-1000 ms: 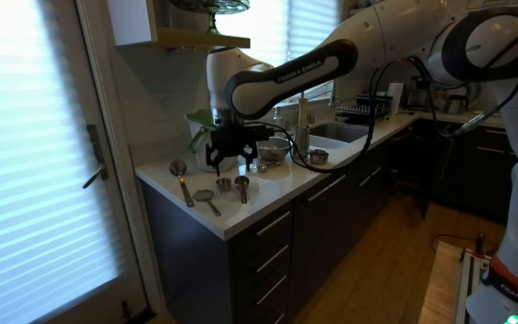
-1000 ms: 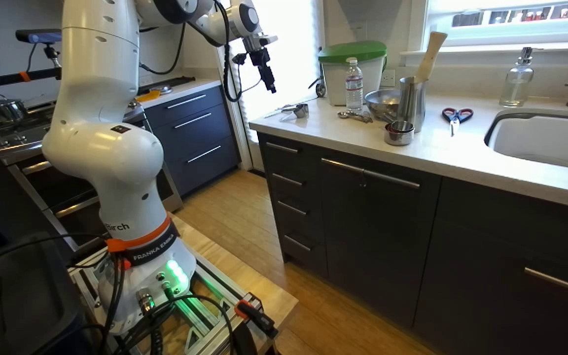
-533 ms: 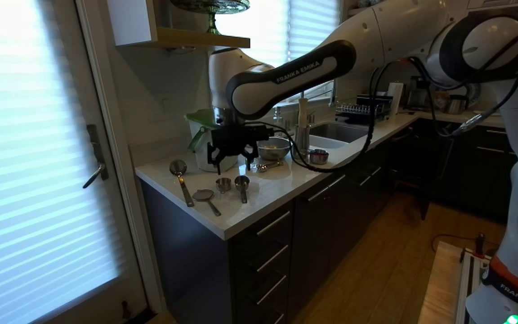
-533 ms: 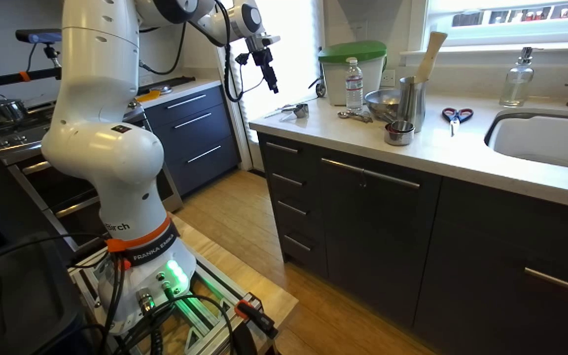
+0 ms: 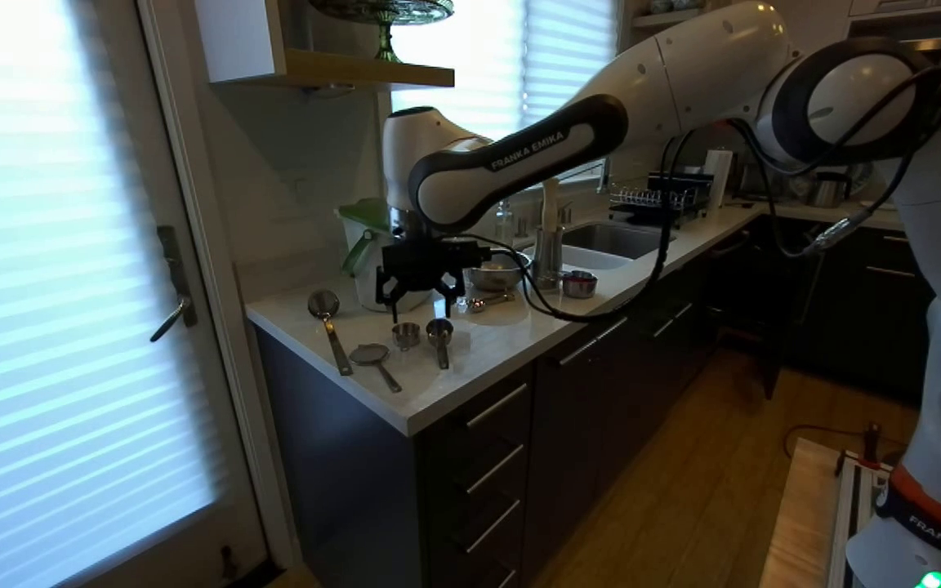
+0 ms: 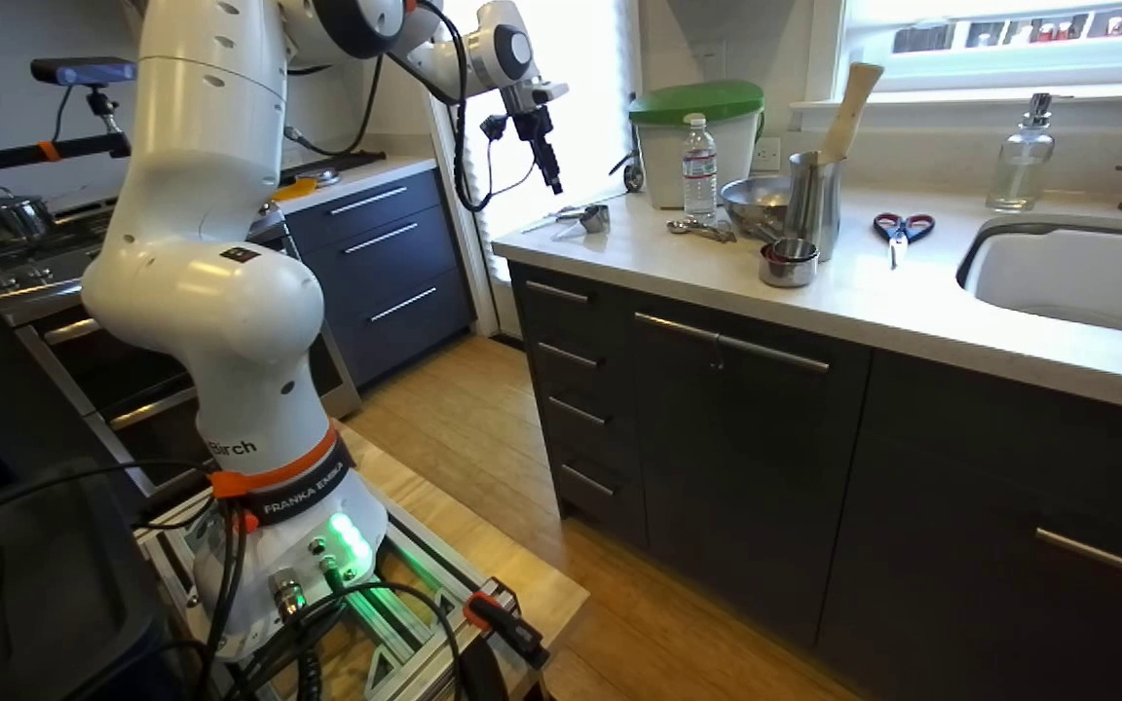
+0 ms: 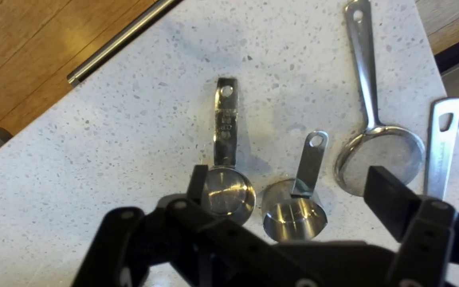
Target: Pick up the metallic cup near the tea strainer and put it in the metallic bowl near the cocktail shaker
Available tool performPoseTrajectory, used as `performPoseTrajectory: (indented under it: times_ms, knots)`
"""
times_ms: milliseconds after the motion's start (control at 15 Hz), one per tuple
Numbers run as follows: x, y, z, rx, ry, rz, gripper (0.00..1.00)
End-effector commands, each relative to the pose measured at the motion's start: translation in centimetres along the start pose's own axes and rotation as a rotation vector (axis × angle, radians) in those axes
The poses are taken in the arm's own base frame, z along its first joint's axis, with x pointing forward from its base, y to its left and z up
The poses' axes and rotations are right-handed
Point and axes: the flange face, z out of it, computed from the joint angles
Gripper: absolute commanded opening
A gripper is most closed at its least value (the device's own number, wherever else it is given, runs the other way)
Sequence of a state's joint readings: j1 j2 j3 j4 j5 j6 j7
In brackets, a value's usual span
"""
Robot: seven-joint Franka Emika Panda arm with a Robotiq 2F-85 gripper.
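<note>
"Two fingers [image 7: 391, 201], spread, holding nothing: why?"

"Probably so I can straddle the steel measuring cup [image 7: 293, 218] on the tabletop [image 7: 114, 159], lower centre of the wrist view, near the tea strainer [image 7: 389, 153]."

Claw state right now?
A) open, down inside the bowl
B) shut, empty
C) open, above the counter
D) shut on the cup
C: in the wrist view the claw has its fingers wide apart, and the cup nearest the strainer shows between them, sitting ungripped on the counter.
</note>
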State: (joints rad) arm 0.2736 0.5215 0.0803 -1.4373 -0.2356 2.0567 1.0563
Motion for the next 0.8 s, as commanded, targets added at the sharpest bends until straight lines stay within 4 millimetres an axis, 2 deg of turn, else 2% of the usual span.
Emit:
performPoseTrajectory:
  times_ms: [0,200,267,400,467,667,733]
  knots:
    - [0.2,-1.6,1.5,0.006,-0.007,0.022,1.0]
    - [0.7,-2.4,2.6,0.007,-0.004,0.029,1.0]
    - [0.9,-2.6,2.9,0.006,0.0,0.034,0.94]
    - [1.3,-2.8,3.6,0.003,-0.001,0.043,0.75]
    - [1.5,-2.9,4.0,0.002,-0.003,0.046,0.75]
    - [1.9,-3.4,4.9,0.008,-0.008,0.054,0.52]
    - [2.0,-3.5,5.2,0.009,-0.01,0.057,0.51]
